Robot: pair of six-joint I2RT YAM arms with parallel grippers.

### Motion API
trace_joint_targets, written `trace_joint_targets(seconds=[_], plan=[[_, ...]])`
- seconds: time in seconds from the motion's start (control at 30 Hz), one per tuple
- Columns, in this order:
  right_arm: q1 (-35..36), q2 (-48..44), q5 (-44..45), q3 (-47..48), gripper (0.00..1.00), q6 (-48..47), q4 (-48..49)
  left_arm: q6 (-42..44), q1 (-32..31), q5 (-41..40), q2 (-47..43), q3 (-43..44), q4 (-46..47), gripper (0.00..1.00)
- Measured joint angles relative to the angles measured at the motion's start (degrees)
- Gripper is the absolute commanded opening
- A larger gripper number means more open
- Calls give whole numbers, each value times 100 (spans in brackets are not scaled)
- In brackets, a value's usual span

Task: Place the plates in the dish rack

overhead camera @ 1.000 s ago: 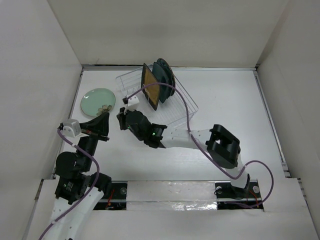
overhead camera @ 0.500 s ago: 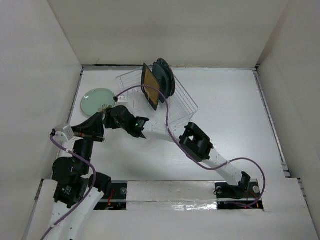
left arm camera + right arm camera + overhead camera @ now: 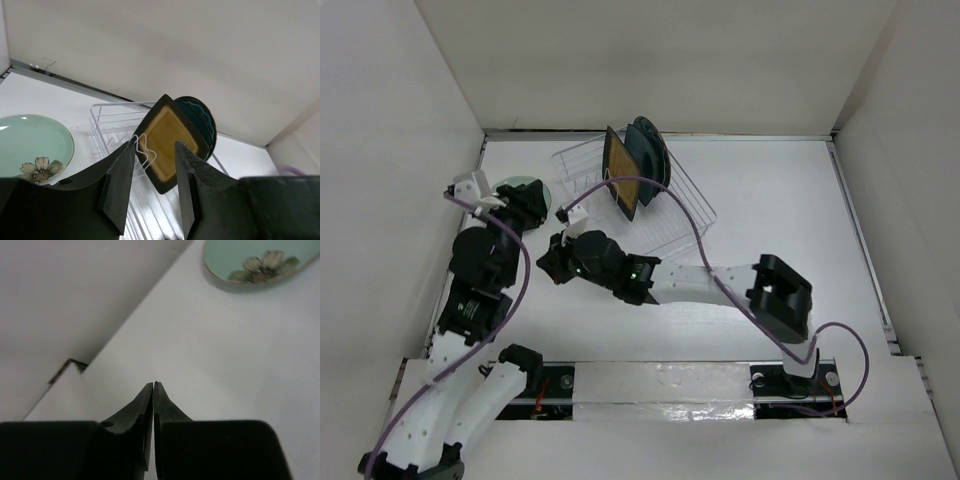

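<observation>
The clear wire dish rack (image 3: pixel 672 205) stands at the back centre. The mustard-yellow square plate (image 3: pixel 620 176) stands upright in it, with dark teal plates (image 3: pixel 652 152) upright just behind. The pale mint plate (image 3: pixel 512 182) lies flat on the table left of the rack, mostly hidden under my left gripper (image 3: pixel 528 206). That gripper is open and empty above it. In the left wrist view the gripper (image 3: pixel 153 146) frames the yellow plate (image 3: pixel 172 125), the rack (image 3: pixel 107 125) and the mint plate (image 3: pixel 30 147). My right gripper (image 3: pixel 552 262) is shut and empty, well above the table in front of the mint plate (image 3: pixel 255 260).
White walls enclose the table on the left, back and right. The right arm stretches across the table's middle from its base (image 3: pixel 790 375). A step in the left wall base (image 3: pixel 67 367) shows ahead of the right gripper (image 3: pixel 154 385).
My left arm has lifted and swung forward, and now hovers over the mint plate. My right gripper reached toward that plate, then drew back a little toward the front.
</observation>
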Motion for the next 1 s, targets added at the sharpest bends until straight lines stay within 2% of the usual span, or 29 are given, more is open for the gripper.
trace_joint_targets(seconds=[0.03, 0.2, 0.33, 0.37, 0.5, 0.67, 0.8, 0.87, 0.93, 1.0], plan=[[103, -306, -11, -175, 0, -105, 118, -22, 46, -2, 319, 140, 17, 35], [765, -1753, 155, -1270, 0, -664, 601, -214, 636, 96, 1523, 424, 136, 37], [1279, -2664, 413, -2363, 0, -997, 782, -566, 1862, 612, 2188, 286, 175, 42], [1349, -2861, 452, -2667, 0, -1036, 798, -686, 2157, 748, 2323, 219, 256, 47], [1364, -3397, 632, -3622, 1, -1086, 756, -1091, 2977, 1189, 2911, -90, 411, 61], [1329, -3919, 826, -4205, 1, -1196, 636, -1526, 3810, 1845, 3720, -439, 610, 63], [1287, -4411, 925, -4323, 2, -1303, 562, -1786, 4409, 2280, 4599, -461, 824, 63], [1244, -4631, 940, -4365, 6, -1327, 588, -1875, 4588, 2406, 4970, -463, 872, 63], [1147, -4795, 916, -4439, 20, -1333, 595, -1928, 4649, 2500, 5213, -476, 898, 63], [1025, -4861, 868, -4518, 23, -1314, 603, -1971, 4649, 2599, 5344, -483, 953, 62]])
